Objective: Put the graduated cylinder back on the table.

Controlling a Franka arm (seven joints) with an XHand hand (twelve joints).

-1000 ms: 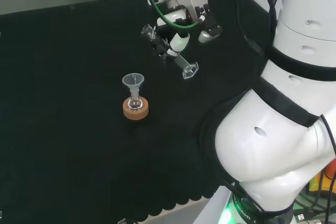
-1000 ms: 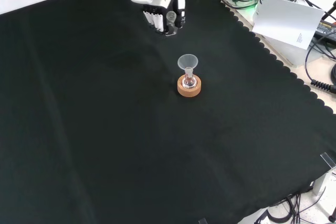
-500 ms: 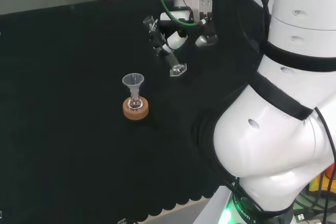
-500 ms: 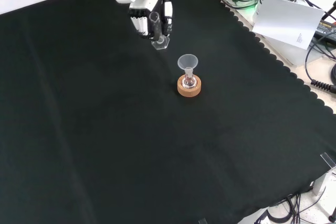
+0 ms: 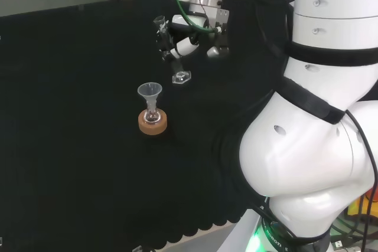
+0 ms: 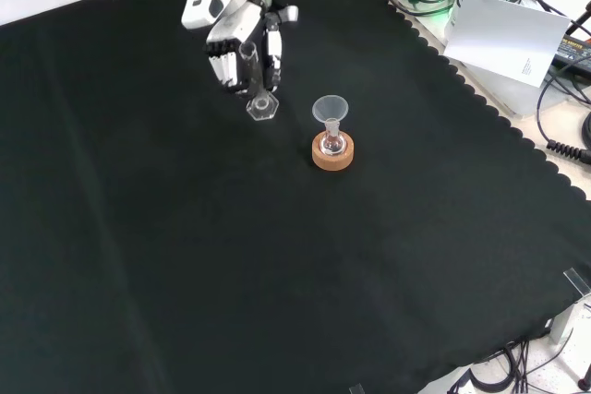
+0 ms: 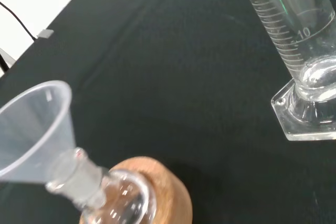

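A lab: graduated cylinder (image 6: 256, 80), funnel (image 6: 330, 109), flask (image 6: 332, 144).

A bench draped in black cloth (image 6: 185, 256) with a scalloped edge carries a cork ring stand (image 6: 332, 155), which seats a small glass flask (image 6: 332, 144) topped by a clear funnel (image 6: 330, 109)

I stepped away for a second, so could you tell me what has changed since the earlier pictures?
The hand, holding the graduated cylinder throughout, swung it from steeply tilted to nearly upright and carried it left and lower in the front view, toward the cloth. The funnel and flask on the cork ring stayed put.
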